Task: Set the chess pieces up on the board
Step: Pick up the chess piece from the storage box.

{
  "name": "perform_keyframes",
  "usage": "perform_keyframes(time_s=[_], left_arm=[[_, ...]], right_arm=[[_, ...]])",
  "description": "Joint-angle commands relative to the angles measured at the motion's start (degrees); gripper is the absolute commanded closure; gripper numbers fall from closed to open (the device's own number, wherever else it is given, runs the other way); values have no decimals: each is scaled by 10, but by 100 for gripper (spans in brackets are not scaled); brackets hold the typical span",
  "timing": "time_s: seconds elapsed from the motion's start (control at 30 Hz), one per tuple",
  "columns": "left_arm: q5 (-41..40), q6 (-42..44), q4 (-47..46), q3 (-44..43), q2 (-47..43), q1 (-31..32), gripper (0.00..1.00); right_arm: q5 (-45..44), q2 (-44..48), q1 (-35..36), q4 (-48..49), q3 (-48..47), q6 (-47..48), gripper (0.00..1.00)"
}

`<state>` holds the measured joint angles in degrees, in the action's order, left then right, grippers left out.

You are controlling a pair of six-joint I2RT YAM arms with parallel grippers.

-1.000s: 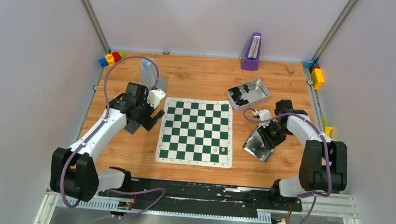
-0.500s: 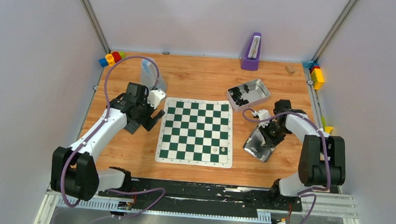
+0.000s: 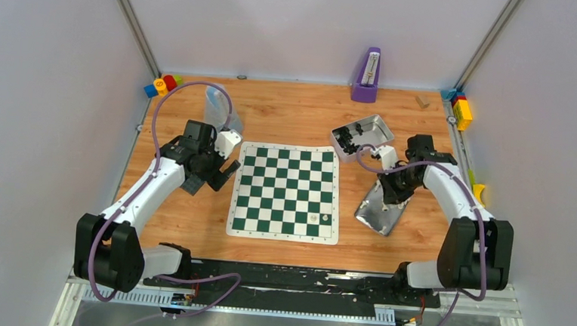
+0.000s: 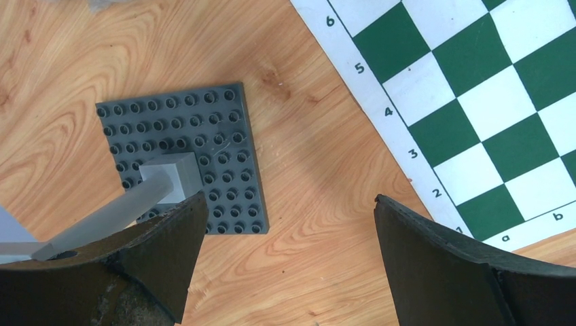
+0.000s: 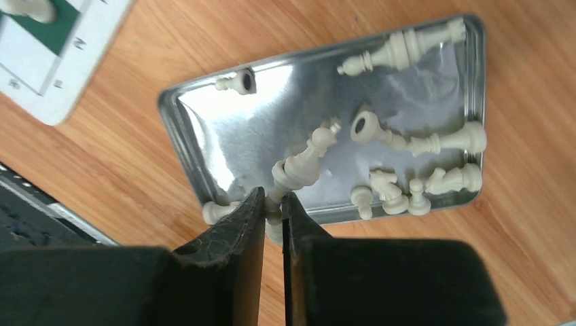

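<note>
left arm: elbow bent, forearm reaching forward. left tool [image 4: 289, 204] points down at the counter, fingers spread wide.
right arm: folded at the elbow, wrist turned inward. right tool [image 5: 273, 197] aims down, fingers drawn nearly together, tips pinching the stem of one chess piece [image 5: 299, 166].

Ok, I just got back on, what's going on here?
The right gripper is shut on a white piece at the tray of loose white pieces, right of the board. The left gripper hangs open above a grey studded plate left of the board, holding nothing. Two pieces sit at the board's near right corner. The other squares are bare, so setup has barely begun.
</note>
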<state>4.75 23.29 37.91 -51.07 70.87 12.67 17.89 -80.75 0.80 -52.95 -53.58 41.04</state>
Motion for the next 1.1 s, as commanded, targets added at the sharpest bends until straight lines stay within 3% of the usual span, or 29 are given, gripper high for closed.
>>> perform_keyframes(time_s=[0.0,0.27,0.47,0.57,0.7,1.07], left_arm=[[13,-5,-4,-25,-2,-3,0],[46,2,-5,-25,-7,-4,0],[179,22,-5,-45,-12,-3,0],[284,18,-10,-67,5,-2,0],[388,-30,-34,-121,44,12,1],[536,-197,-108,-249,208,99,7]], right_arm=[[121,34,26,-26,-40,-18,97],[206,38,73,-23,-44,-21,98],[254,65,80,-5,-15,-12,98],[272,84,99,5,-10,-17,98],[286,97,137,28,-20,-32,98],[284,38,252,121,-67,-86,98]])
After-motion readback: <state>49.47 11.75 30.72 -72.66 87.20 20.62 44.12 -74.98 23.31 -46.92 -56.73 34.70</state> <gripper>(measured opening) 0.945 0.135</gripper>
